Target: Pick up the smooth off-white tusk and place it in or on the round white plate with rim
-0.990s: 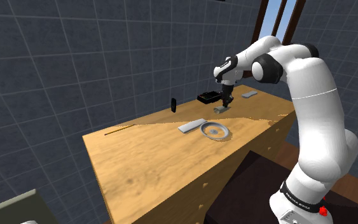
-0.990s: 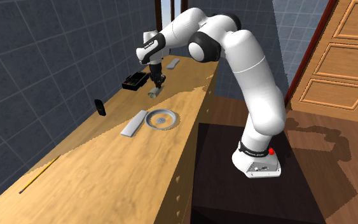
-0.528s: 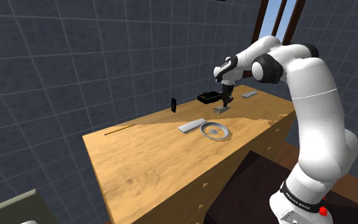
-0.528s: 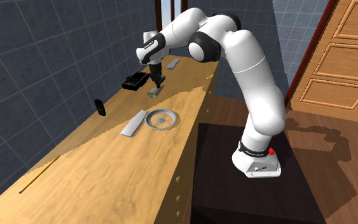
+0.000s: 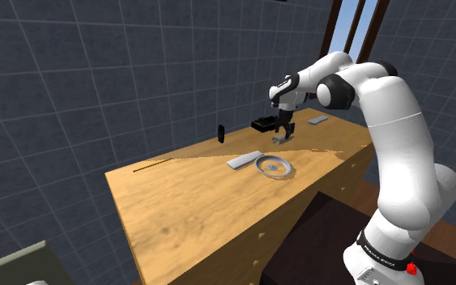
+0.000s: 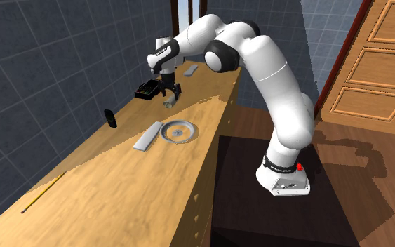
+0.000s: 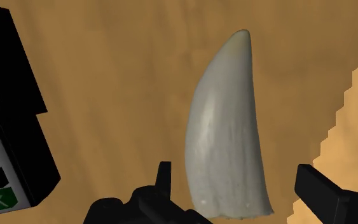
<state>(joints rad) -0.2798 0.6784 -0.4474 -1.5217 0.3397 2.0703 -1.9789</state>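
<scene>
Since a second ago the gripper (image 5: 282, 129) has shifted a little toward the shoulder view's left and its fingers (image 7: 164, 180) now stand spread. They are open around the tusk (image 7: 228, 133) without clasping it: one finger just beside its wide base, the other apart from it. The pale grey-white tusk (image 6: 169, 102) lies where it lay before, flat on the wooden table (image 5: 185, 210), between a black keypad device (image 5: 262, 124) by the wall and the table's front edge. The round rimmed plate (image 5: 271, 167) sits near it along the table, with a flat grey slab (image 5: 244, 160) just beside the plate. A small dark upright object (image 5: 220, 132) stands by the wall, and another flat grey piece (image 5: 318, 120) lies past the tusk at the table's end. Blue-grey tiled walls back the table; a wooden door (image 6: 385, 56) and plank floor show in the second exterior view. Beyond the plate runs a long stretch of bare wood — just a thin stick (image 6: 45, 189) near the wall-side edge.
</scene>
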